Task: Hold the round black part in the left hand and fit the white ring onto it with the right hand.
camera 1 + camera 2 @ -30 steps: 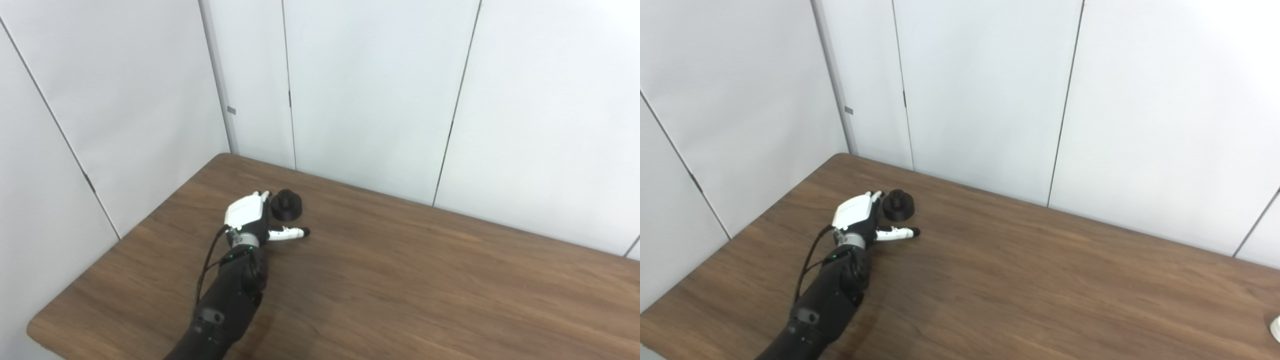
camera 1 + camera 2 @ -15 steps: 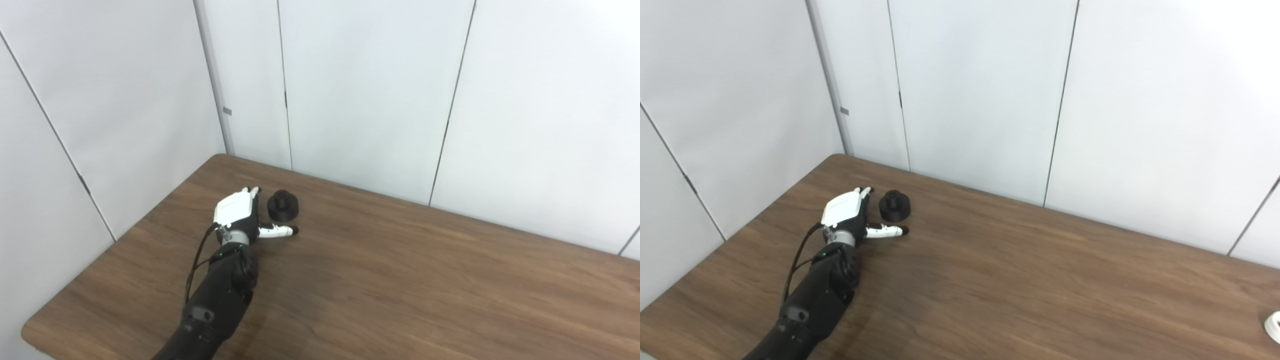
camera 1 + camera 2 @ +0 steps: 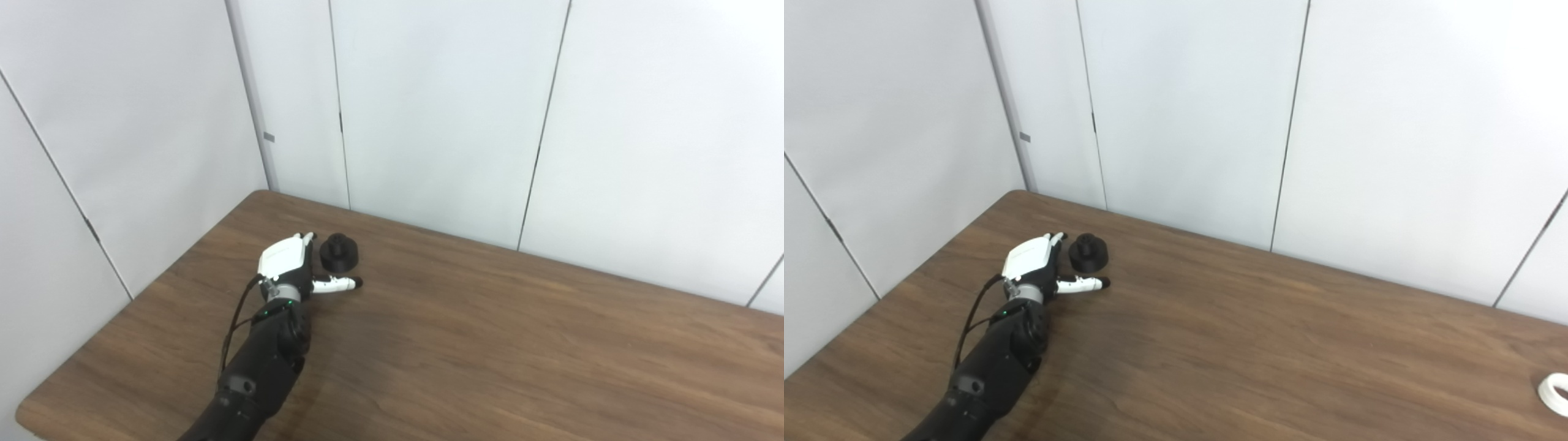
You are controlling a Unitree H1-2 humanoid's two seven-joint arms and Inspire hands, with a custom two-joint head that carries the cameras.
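Note:
The round black part (image 3: 339, 254) stands upright on the brown table (image 3: 490, 343) near its far left corner. My left hand (image 3: 288, 266) lies low over the table just left of the part, open, with the thumb (image 3: 337, 284) stretched out in front of it and the fingers reaching along its left side. The hand holds nothing; I cannot tell if the fingers touch the part. The white ring (image 3: 1553, 392) lies flat at the table's right edge, seen only in the right eye view. My right hand is out of sight.
White wall panels stand close behind the table and along its left side. The table's left front corner (image 3: 24, 410) shows at the bottom left.
The camera has turned to the right, bringing the white ring further into the right eye view. Relative to the black part, my left hand has stayed almost where it was, still open.

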